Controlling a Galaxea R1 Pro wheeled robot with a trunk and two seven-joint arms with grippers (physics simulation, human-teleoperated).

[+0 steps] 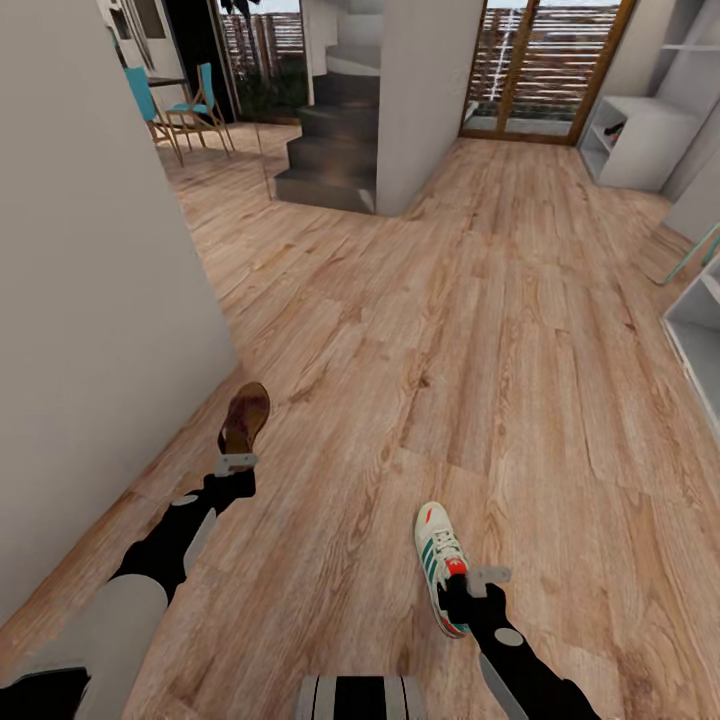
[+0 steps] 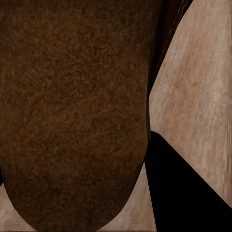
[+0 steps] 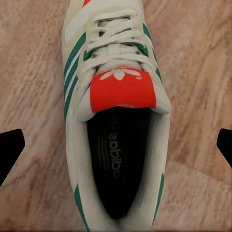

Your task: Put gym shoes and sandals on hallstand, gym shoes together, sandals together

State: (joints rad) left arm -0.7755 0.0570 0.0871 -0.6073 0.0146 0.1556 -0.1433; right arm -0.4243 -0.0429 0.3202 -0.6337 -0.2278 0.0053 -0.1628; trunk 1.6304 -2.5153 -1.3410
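Note:
One brown sandal [image 1: 246, 413] sticks out from my left gripper [image 1: 237, 464], which is shut on its near end, close to the grey wall. Its brown surface [image 2: 72, 106] sits right against the left wrist camera, with a dark finger [image 2: 186, 193] beside it. A white gym shoe [image 1: 438, 560] with green stripes and an orange-red tongue lies on the wood-plank corridor floor [image 1: 480, 330]. My right gripper [image 1: 474, 583] hangs over its heel, open. In the right wrist view the shoe [image 3: 116, 96] lies between the spread fingertips [image 3: 9, 150]. The other shoe and sandal are out of view.
A grey wall [image 1: 90, 280] stands close on the left. A pale open shelf unit [image 1: 695, 335] runs along the right edge, and another white unit [image 1: 645, 140] stands further back. Dark stairs [image 1: 335, 150] and a pillar rise ahead, with teal chairs [image 1: 190, 105] beyond.

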